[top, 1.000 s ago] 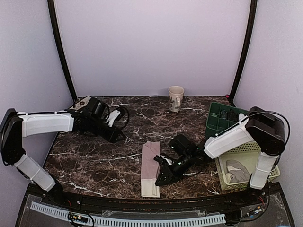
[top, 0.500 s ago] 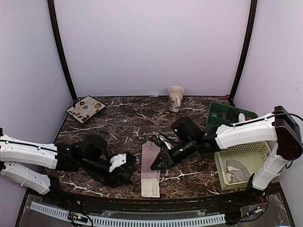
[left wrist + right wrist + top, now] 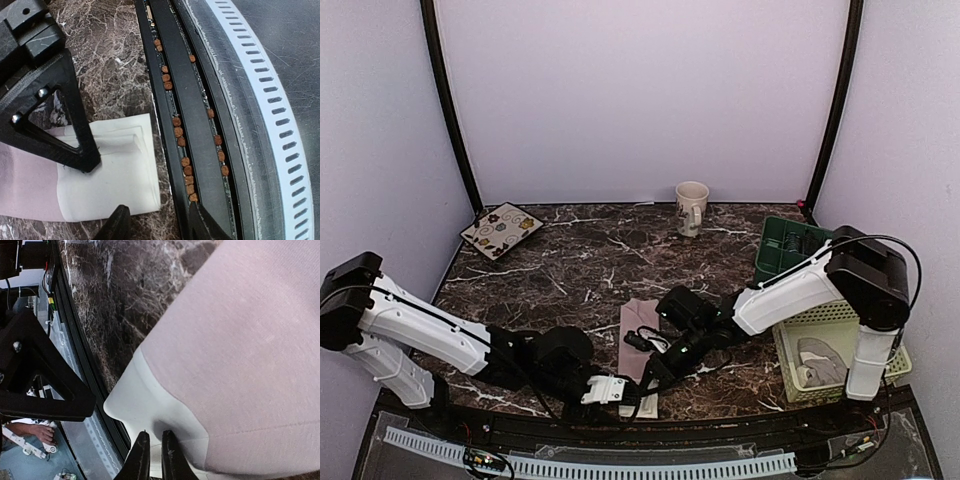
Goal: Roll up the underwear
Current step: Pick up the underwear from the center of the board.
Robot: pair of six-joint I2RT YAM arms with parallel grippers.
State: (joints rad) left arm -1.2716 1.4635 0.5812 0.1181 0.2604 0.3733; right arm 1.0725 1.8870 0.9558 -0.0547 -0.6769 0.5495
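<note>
Now, pink underwear (image 3: 635, 322) cream end just beside table (image 3: 115, 60) near edge; your left fingers (image 3: 119, 222) wide, straddling its corner; right fingers (image 3: 141, 452) narrow on cream, grip unclear.

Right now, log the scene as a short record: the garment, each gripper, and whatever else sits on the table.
garment: pink underwear, folded into a long strip, flat on the marble table
near end: cream panel, by the table's near edge
roll: none visible yet
left gripper: open, low at the cream panel's near corner
right gripper: almost closed, tips on the cream panel, seemingly pinching it
elsewhere: mug at the back; patterned plate back left; pale basket on the right, holding grey cloth
</note>
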